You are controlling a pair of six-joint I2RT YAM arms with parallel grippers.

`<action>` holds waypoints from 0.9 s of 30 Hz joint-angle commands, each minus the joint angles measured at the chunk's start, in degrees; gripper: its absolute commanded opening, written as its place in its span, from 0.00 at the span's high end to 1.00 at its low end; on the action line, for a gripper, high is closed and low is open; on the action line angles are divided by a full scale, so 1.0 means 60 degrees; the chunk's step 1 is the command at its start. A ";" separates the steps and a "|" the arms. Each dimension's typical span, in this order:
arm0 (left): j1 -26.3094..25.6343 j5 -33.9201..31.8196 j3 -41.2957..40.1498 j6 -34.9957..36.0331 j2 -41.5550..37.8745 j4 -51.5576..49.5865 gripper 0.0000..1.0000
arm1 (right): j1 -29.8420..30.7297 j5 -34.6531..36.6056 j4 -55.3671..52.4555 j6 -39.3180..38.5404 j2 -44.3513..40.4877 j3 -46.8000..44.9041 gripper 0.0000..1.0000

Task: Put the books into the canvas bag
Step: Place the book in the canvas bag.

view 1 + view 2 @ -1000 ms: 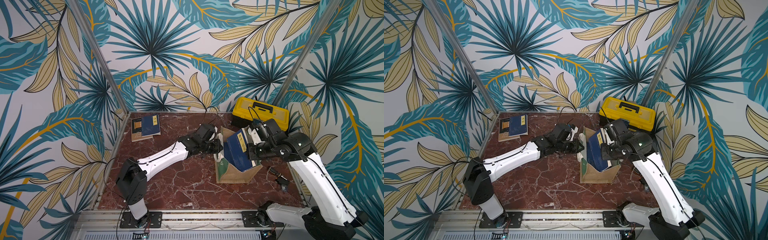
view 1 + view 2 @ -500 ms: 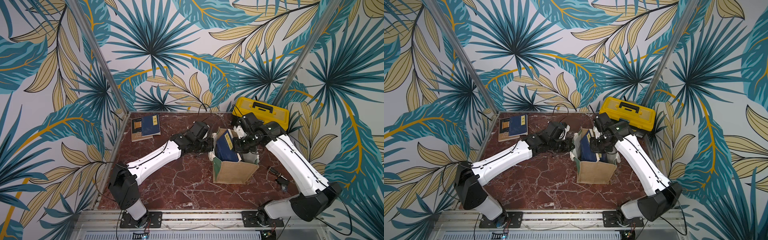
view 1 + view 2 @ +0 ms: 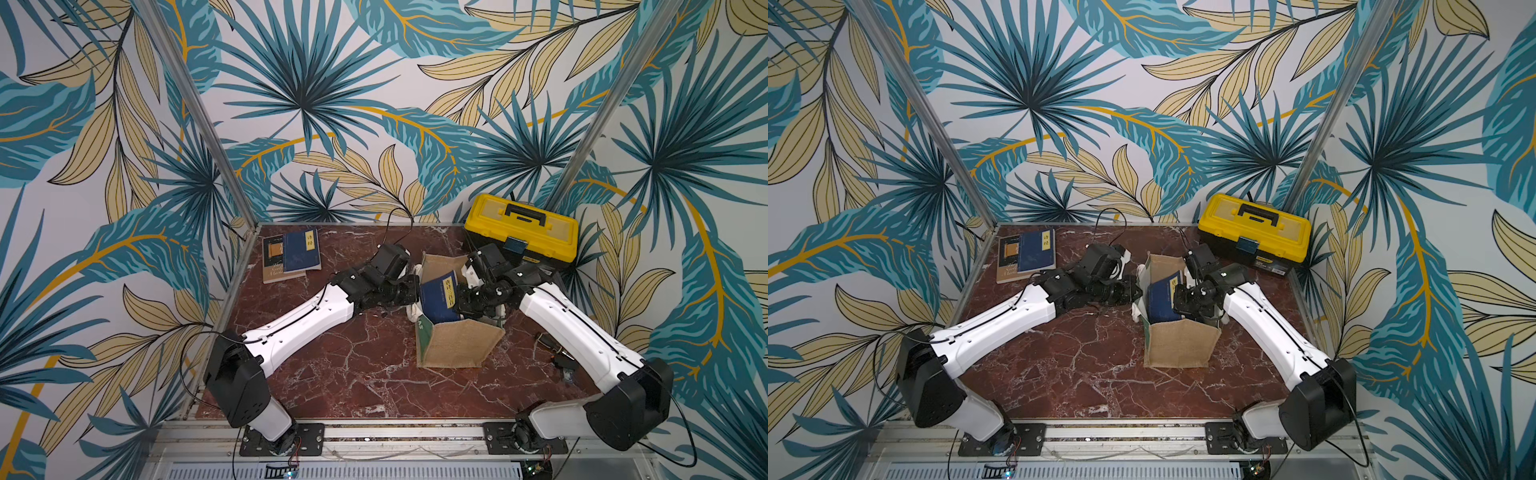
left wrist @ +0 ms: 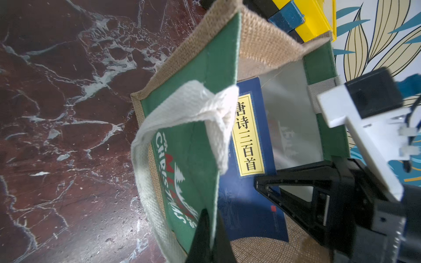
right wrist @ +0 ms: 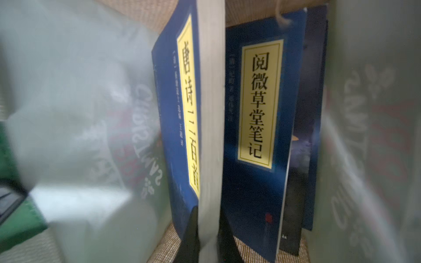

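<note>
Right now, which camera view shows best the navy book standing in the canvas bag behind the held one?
The right wrist view: the standing navy book faces the lens, its title readable, beside the held book. In the left wrist view and in both top views, the held book hides it.

Canvas bag (image 3: pixel 457 349): tan jute, green printed side panels, white handles; upright, mouth open, right of the tabletop's (image 3: pixel 353 365) centre. Navy book (image 3: pixel 436 299), yellow title label, stands on edge inside, leaning; second navy book (image 5: pixel 255 136) beside it. Back left corner: navy paperback (image 3: pixel 301 251) overlapping dark paperback (image 3: pixel 272 262), both flat.
</note>
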 commanded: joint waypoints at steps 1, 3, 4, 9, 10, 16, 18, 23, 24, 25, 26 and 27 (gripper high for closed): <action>0.0058 0.0109 -0.0216 0.0056 -0.0342 0.0625 1.00 | -0.0135 0.0464 0.0754 0.0315 -0.0193 -0.0278 1.00; 0.0058 0.0102 -0.0236 0.0100 -0.0393 0.0625 0.98 | -0.0174 0.0623 0.0634 0.0237 -0.0266 -0.0238 0.96; 0.0058 0.0116 -0.0259 0.0140 -0.0423 0.0627 0.95 | -0.0185 0.0724 0.0542 0.0194 -0.0298 -0.0169 0.90; 0.0058 0.0058 -0.0038 0.0463 -0.0589 0.0405 0.72 | -0.0201 0.1264 -0.0158 -0.0164 -0.0363 0.0468 0.78; 0.0069 0.0010 0.0046 0.0574 -0.0617 0.0286 0.69 | -0.0201 0.1314 -0.0322 -0.0277 -0.0372 0.0651 0.73; 0.0111 -0.0841 0.0229 0.1196 -0.1164 -0.0166 0.59 | -0.0183 0.1867 -0.1479 -0.0779 -0.0458 0.1896 0.55; 0.0159 -0.1245 0.0094 0.1377 -0.1479 -0.0177 0.56 | -0.0200 0.2000 -0.1673 -0.0836 -0.0590 0.2200 0.55; 0.0645 -0.2035 -0.0059 0.1811 -0.1931 -0.0760 0.47 | -0.0143 0.1378 -0.1393 -0.0904 -0.0838 0.2671 0.54; 0.0810 -0.2104 -0.0045 0.1952 -0.1948 -0.0921 0.46 | -0.0080 0.1173 -0.1332 -0.0978 -0.0763 0.2800 0.53; 0.0983 -0.2138 -0.0033 0.2058 -0.1924 -0.1040 0.44 | 0.0014 0.1154 -0.1359 -0.0986 -0.0631 0.3006 0.53; 0.1199 -0.2161 -0.0043 0.2194 -0.1858 -0.1131 0.42 | 0.0191 0.1268 -0.1408 -0.1007 -0.0464 0.3277 0.53; 0.1420 -0.2169 -0.0037 0.2280 -0.1745 -0.1187 0.41 | 0.0453 0.1439 -0.1426 -0.1055 -0.0238 0.3582 0.53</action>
